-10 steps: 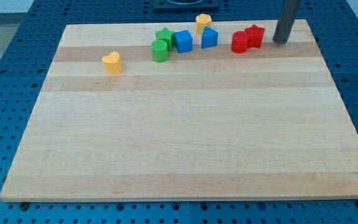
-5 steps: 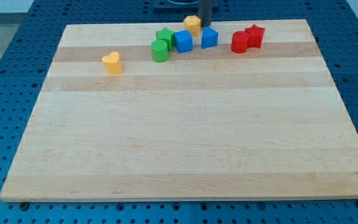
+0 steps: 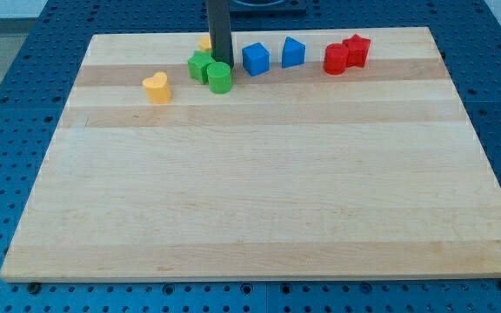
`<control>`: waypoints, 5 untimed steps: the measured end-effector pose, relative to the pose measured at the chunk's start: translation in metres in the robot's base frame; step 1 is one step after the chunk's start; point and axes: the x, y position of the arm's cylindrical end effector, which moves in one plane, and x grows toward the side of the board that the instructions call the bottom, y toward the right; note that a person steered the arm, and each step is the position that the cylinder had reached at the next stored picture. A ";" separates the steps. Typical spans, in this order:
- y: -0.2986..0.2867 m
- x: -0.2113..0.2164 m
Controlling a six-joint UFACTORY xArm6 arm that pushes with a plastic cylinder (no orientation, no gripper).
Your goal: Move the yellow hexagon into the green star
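The dark rod comes down at the view's top, and my tip (image 3: 222, 63) sits just above the green cylinder (image 3: 220, 77) and right beside the green star (image 3: 200, 65), on its right. The yellow hexagon (image 3: 205, 42) shows only as a small sliver behind the rod's left side, at the board's top edge, just above the green star. The rod hides most of it, so I cannot tell if it touches the star.
A yellow heart (image 3: 156, 88) lies left of the green pair. Two blue blocks (image 3: 255, 58) (image 3: 293, 52) stand to the right of my tip. Two red blocks (image 3: 337, 59) (image 3: 356, 49) touch each other further right. All lie on the wooden board (image 3: 259, 191).
The rod swept from the view's right to the left along the top edge. The yellow hexagon moved left with it. The green star and cylinder shifted left, away from the blue block.
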 end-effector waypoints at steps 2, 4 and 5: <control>0.004 0.002; 0.020 -0.031; 0.020 -0.036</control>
